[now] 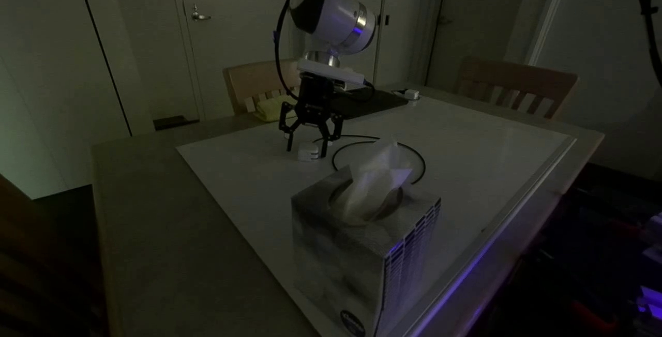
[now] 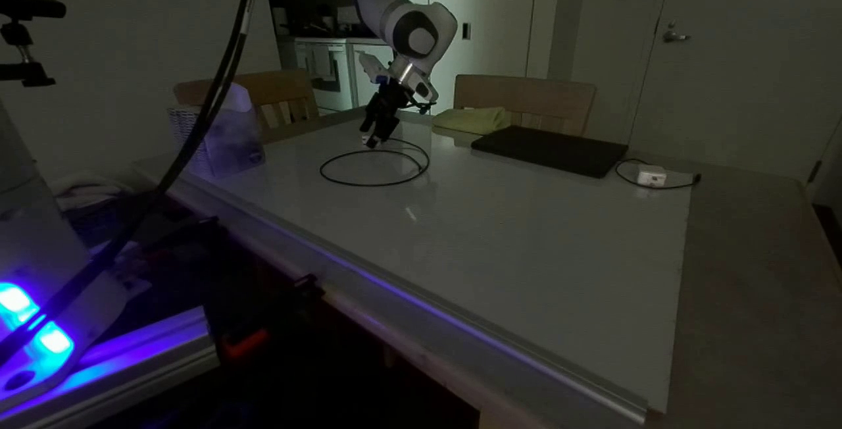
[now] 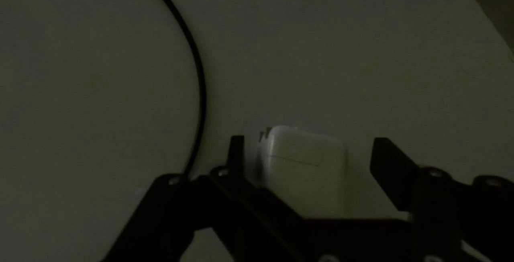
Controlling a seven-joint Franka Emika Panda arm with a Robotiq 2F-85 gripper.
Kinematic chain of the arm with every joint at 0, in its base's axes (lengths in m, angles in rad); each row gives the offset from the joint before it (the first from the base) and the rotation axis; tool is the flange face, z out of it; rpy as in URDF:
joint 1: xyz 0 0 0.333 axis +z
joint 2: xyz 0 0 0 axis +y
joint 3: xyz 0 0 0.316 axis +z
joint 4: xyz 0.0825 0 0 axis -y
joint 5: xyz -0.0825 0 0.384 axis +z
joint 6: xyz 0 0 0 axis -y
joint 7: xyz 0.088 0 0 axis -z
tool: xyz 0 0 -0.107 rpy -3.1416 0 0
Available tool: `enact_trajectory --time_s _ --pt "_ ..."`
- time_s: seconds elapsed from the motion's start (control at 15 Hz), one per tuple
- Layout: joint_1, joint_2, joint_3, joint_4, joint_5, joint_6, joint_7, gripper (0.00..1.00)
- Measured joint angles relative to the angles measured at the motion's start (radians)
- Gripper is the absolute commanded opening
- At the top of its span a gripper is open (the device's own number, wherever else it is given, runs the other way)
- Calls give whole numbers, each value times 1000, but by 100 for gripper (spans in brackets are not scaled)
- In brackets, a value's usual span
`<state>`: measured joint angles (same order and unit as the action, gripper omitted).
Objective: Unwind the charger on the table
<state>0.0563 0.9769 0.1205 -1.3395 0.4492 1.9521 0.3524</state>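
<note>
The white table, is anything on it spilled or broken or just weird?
I can't see anything spilled or broken, though the pictures are dark. The odd bit is the long black cable: it curls round in a loop on the table instead of lying straight.

Both exterior views overlook table (image 2: 513, 238); wrist view close above.

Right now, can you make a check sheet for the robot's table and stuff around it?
Surface: white table, dimly lit.
Job's things: charger's white plug on the table; black cord not yet straight.
Clutter: tissue box, folded yellow cloth, black pad, second white plug.
Gripper: jaws open either side of the plug, gaps showing.
Cables: charger's cord looped; another cord by the second plug; thick cables hang across an exterior view.
Surroundings: wooden chairs, doors.
</note>
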Motion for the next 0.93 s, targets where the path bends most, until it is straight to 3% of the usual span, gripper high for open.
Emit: enact_trajectory --time_s 0.2,0.6,0.93 --pt "-3 -2 -3 0 0 -5 15 29" --pt "23 -7 -13 1 -13 -4 89 29" --pt "99 -50 -83 1 -98 30 257 29"
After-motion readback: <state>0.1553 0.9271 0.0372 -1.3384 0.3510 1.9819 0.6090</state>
